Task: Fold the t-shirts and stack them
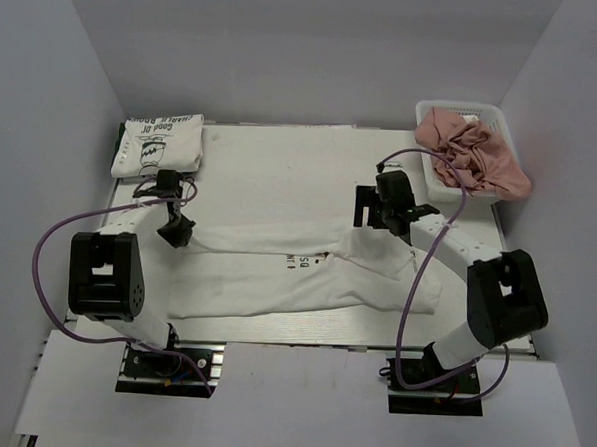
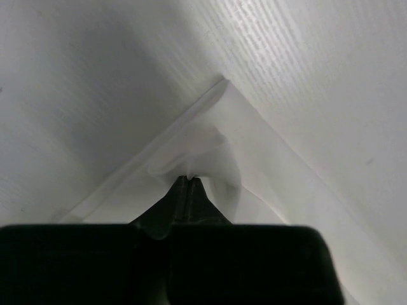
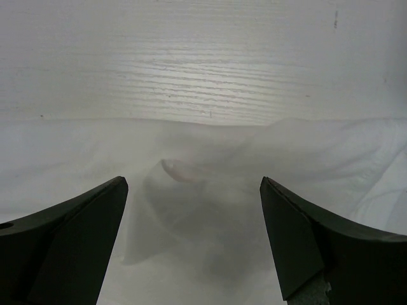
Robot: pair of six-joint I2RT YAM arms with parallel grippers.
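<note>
Top external view, read from the left: one folded t-shirt (image 1: 159, 146), white with a black line-drawing and lettering, lies squared up at the far left corner of the table (image 1: 281, 173). That looks like the finished start of the stack.

Just nearer than it, the left gripper (image 1: 174, 232) sits at the left end of the second t-shirt (image 1: 305, 284). The left wrist view shows its jaws pinched together on a corner of white fabric, which is lifted into a small peak above the board.

The second t-shirt is also white and lies stretched across the middle of the table as a long, uneven band. A little dark lettering shows near its centre, and a looser flap trails toward the right front. I judge it part-folded at most. It seems doubled lengthways, but the edges are not aligned and it has not been brought down to the compact shape of the first.

Further right, the right gripper (image 1: 379, 210) hovers over the far right part of this shirt. Its wrist view shows the jaws spread wide with nothing between them, and rumpled cloth just below.

At the far right corner, a white basket (image 1: 501, 118) holds crumpled pink cloth (image 1: 477, 158). Whether that is another shirt to fold cannot be told.

What remains, then, is to finish the folds on the second shirt and set it on the first.
</note>
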